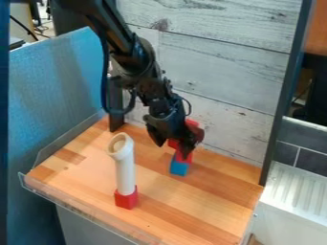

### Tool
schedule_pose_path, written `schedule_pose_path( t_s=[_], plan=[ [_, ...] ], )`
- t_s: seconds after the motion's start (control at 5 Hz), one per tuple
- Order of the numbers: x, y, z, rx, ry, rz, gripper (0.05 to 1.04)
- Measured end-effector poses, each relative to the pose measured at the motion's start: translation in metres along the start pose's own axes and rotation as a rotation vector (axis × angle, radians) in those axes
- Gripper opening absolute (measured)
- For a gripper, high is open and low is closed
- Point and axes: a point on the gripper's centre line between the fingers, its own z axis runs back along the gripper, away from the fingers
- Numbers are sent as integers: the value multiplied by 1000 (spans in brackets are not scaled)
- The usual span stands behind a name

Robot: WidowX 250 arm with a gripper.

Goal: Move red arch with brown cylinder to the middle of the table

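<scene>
No readable words, labels, brands, numbers or signs appear on anything in the camera view.

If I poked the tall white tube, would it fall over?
Probably! The white tube is tall and thin and stands on one small red block, so a high push could tip it. Its round side might make it roll afterward. It may be light, since its top looks open.

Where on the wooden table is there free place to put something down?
The table is bare from the white tube to the picture's right edge of the wood, and left of the tube. Crowded: the back, where the pincer is by the red pieces and blue block.
</scene>
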Motion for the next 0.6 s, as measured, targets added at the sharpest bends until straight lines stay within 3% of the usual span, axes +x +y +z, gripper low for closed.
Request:
schedule_pose_path(
  t_s=[0.2, 0.4, 0.6],
  plan=[
    [7, 3, -3, 5, -17, 19, 925],
    [10, 0, -3, -11, -33, 35, 686],
    [14, -2, -2, -24, -54, 62, 606]
  ],
)
